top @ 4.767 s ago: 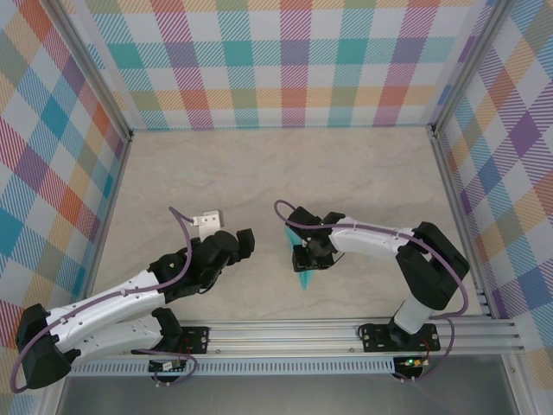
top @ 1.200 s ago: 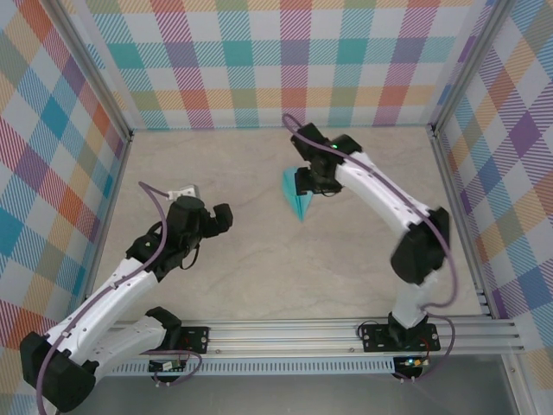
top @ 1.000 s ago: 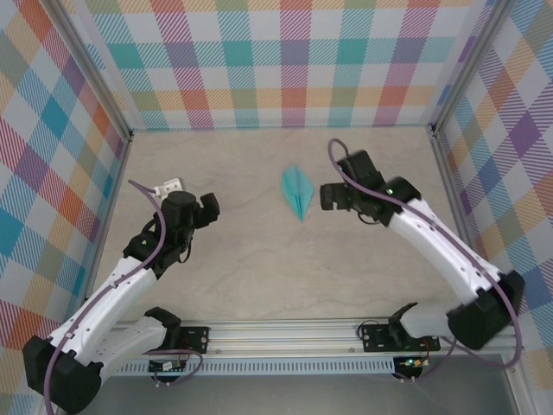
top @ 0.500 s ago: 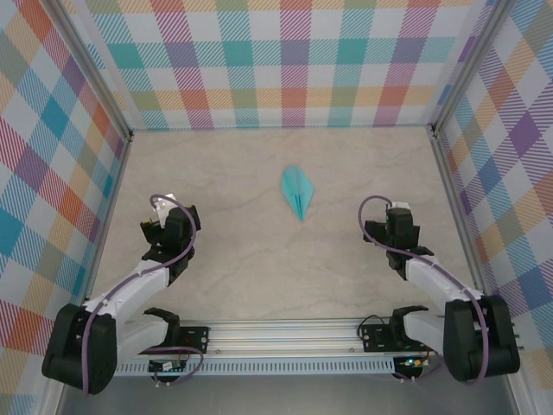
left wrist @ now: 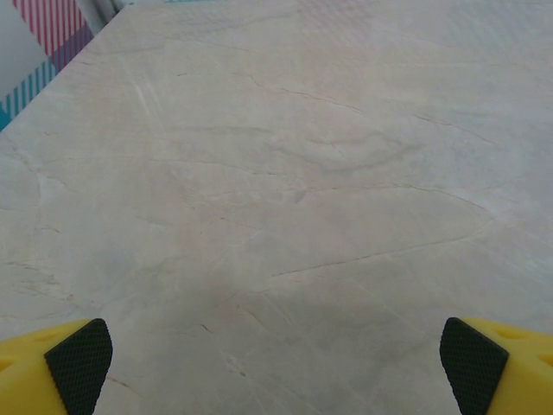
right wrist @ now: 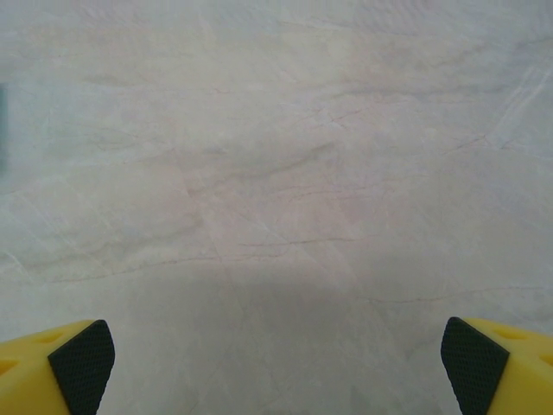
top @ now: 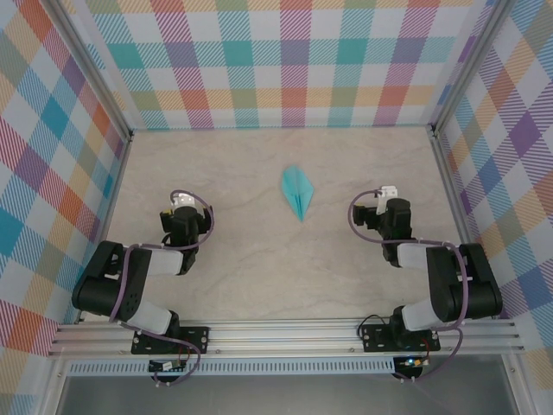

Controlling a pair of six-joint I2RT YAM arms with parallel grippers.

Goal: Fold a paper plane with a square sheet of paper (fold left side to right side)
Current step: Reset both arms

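Small teal paper plane, narrow pointed dart w/ centre crease (top: 297, 191), lies flat on beige marbled table (top: 259, 277), just above centre of top view. Left gripper (left wrist: 276, 363) & right gripper (right wrist: 278, 363): both spread wide, empty, at mid-left and mid-right, well apart from it. Risk: w/ nothing pressing, soft creases may spring open; light paper could drift.

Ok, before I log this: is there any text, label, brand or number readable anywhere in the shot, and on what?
No readable text in any view.
The paper plane is plain teal, with no print.
The table shows only marble veining.
The checked walls carry pattern, no lettering.
Any marks on the rail hardware at the near edge are too small to read.
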